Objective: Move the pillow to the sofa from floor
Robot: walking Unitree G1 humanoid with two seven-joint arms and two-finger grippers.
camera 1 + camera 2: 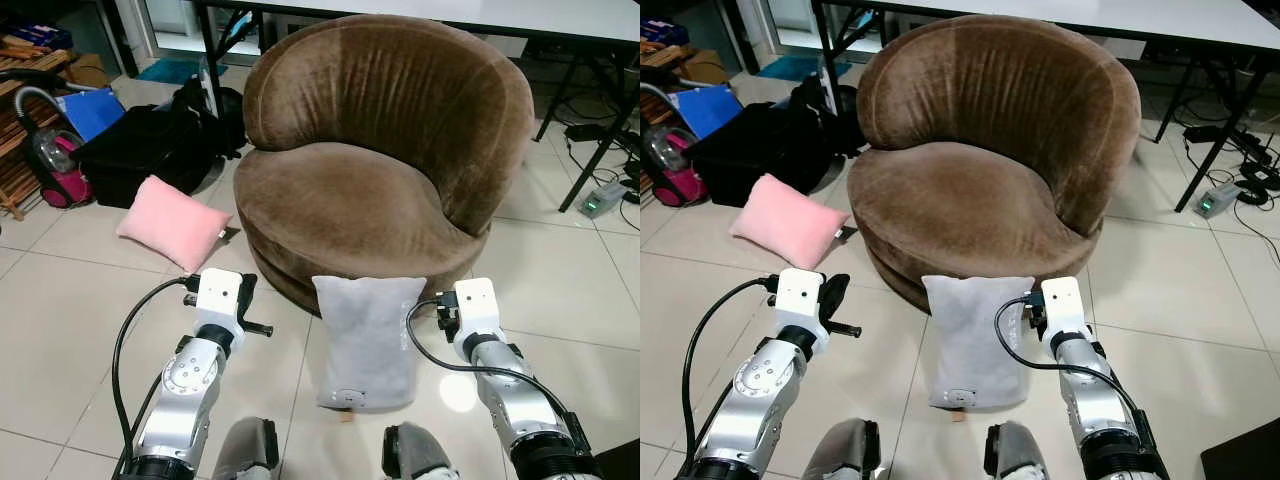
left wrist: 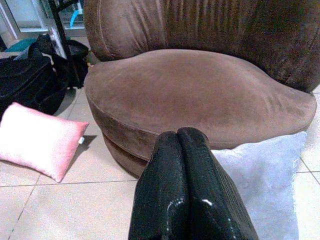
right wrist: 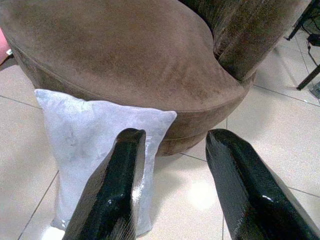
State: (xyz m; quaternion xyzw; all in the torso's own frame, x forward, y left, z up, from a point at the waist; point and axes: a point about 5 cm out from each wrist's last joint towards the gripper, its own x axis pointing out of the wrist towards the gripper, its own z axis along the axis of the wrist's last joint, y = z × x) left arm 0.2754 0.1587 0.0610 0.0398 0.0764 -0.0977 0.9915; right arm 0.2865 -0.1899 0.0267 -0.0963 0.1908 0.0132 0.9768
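We see the left gripper with its two black fingers pressed together, tips meeting and holding nothing; in the wrist view they point toward the front edge of the sofa, with the grey pillow just beyond them to one side. The right gripper has its fingers spread wide with nothing between them, one finger showing in front of the grey pillow's near edge, though we cannot tell whether it touches the fabric. In the head views both wrists sit low in the frame, the left one at lower left over bare tile, the right one at lower right just beside the pillow's right edge. The grey pillow stands on the floor at lower centre, its top leaning against the sofa's base. The round brown sofa fills the upper centre. A pink pillow lies on the tiles at middle left, near the sofa's left side. Behind it, in the upper left, sit a black bag and a pink vacuum. A table runs along the top edge behind the sofa.
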